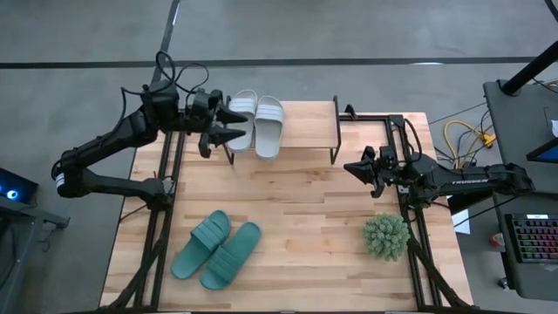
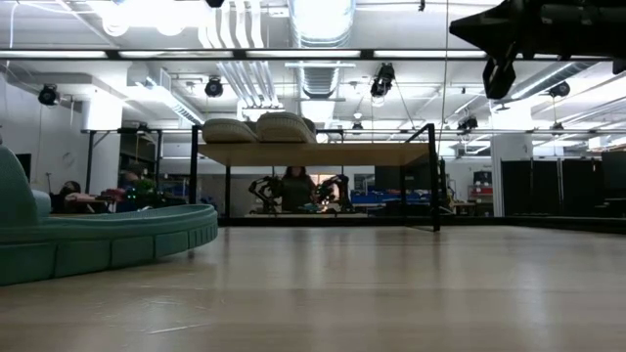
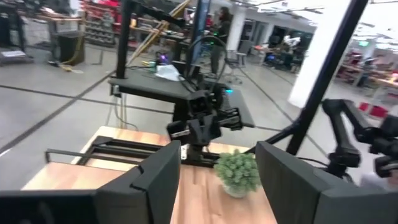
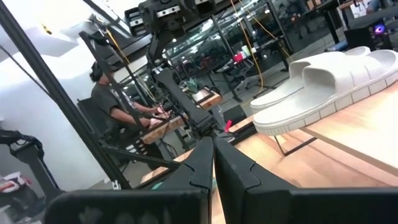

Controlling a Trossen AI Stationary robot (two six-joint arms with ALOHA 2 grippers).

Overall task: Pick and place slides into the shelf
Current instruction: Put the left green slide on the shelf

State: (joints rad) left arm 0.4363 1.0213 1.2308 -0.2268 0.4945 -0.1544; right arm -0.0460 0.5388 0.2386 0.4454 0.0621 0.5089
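My left gripper (image 1: 228, 136), fingers spread and empty, hovers just left of the white slides (image 1: 258, 123), which lie side by side on the shelf (image 1: 305, 125). The green slides (image 1: 216, 249) rest near-left on the table (image 1: 305, 218). My right gripper (image 1: 351, 167), fingers closed, waits right of the shelf.

pale slides (image 1: 257, 123) side by side atop the shelf (image 1: 305, 124), teal slides (image 1: 216, 249) nearer front

Teal slide (image 2: 93, 238) cut off at low-view edge.
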